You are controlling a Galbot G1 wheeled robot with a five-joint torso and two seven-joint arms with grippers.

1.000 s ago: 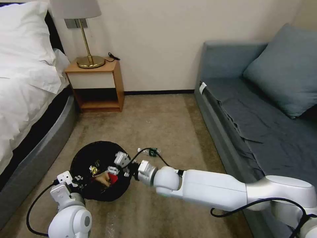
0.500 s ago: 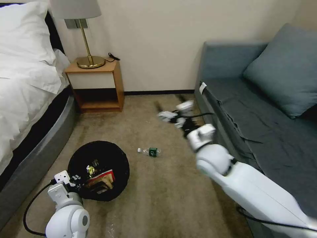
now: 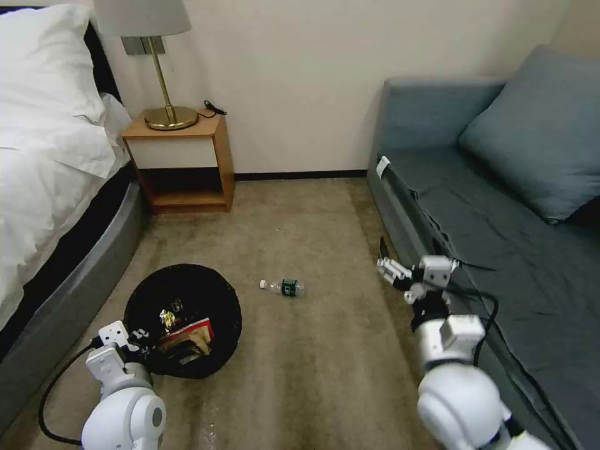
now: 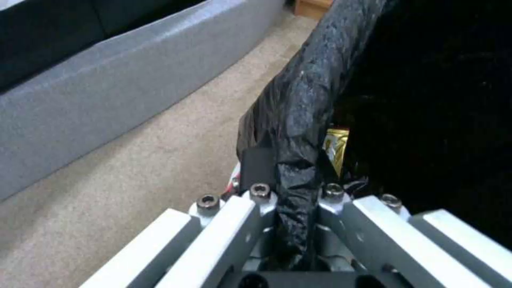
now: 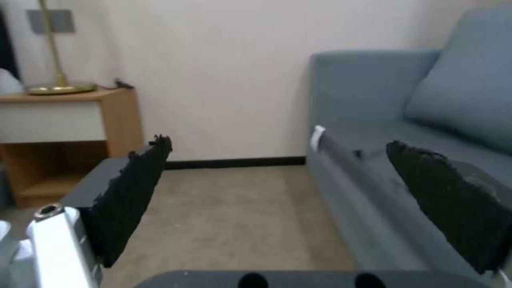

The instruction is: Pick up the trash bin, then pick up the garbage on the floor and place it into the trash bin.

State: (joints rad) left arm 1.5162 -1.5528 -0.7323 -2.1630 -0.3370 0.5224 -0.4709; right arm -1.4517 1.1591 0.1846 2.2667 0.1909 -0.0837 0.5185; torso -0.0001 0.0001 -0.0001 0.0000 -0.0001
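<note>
Left gripper (image 4: 299, 208) clenched on crinkly black bin (image 3: 147, 294) rim; right gripper (image 5: 277, 192) released, empty; clear bottle (image 3: 283, 287) mid-carpet (image 3: 312, 350).

The right gripper (image 3: 384, 259), which a second ago hung over the trash bin (image 3: 182, 320) at lower left, has swung away to the frame's lower right, beside the sofa (image 3: 500, 206). Its fingers (image 5: 133, 192) are now spread and empty. The red-and-white carton (image 3: 195, 328) now lies inside the bin.

Head camera looks down over the carpet (image 3: 325, 350); wrist cameras sit low, sharing that floor
</note>
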